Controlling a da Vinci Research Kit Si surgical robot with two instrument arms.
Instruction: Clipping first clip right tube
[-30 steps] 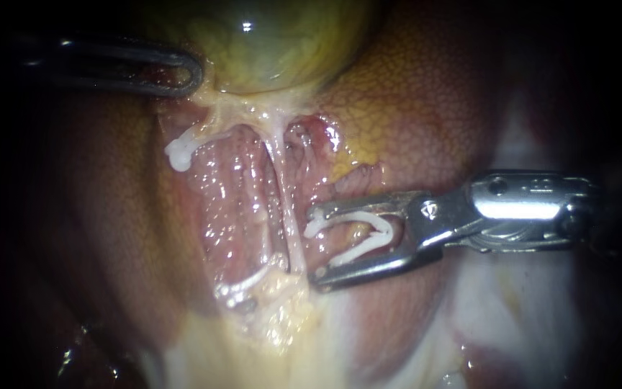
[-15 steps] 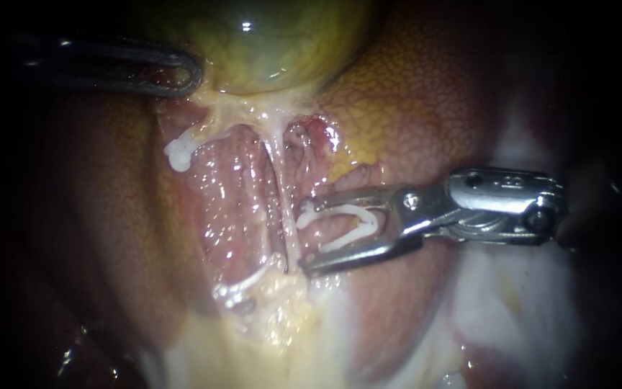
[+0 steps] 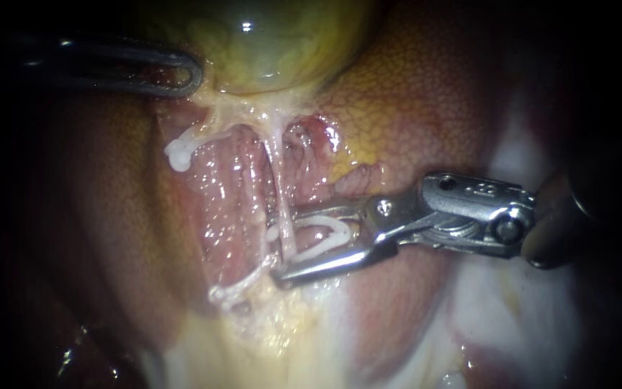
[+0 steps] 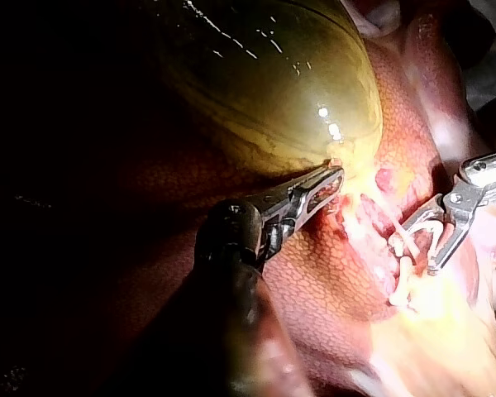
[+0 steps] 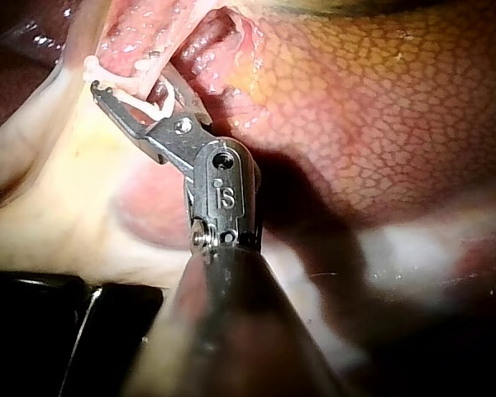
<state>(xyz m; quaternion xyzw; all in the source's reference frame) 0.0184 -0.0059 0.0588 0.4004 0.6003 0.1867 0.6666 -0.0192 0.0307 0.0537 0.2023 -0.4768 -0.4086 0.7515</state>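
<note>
Left instrument [image 3: 192, 74]: jaws closed on the lower edge of the gallbladder [image 3: 268, 43]
Right instrument [image 3: 286, 245]: jaws stand apart, gripping a white clip [image 3: 340, 229] held open between them
Right tube [image 3: 282, 194]: pale strand running down from the gallbladder, crossing the mouth of the clip just inside the jaw tips
Liver [image 3: 426, 108]: mottled surface behind the tube and under the right instrument

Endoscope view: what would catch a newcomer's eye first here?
The right instrument stands out, coming in from the right to low centre, its jaws holding a white clip astride the right tube. Above bulges the glossy yellow-green gallbladder, with the left instrument at its left edge.
</note>
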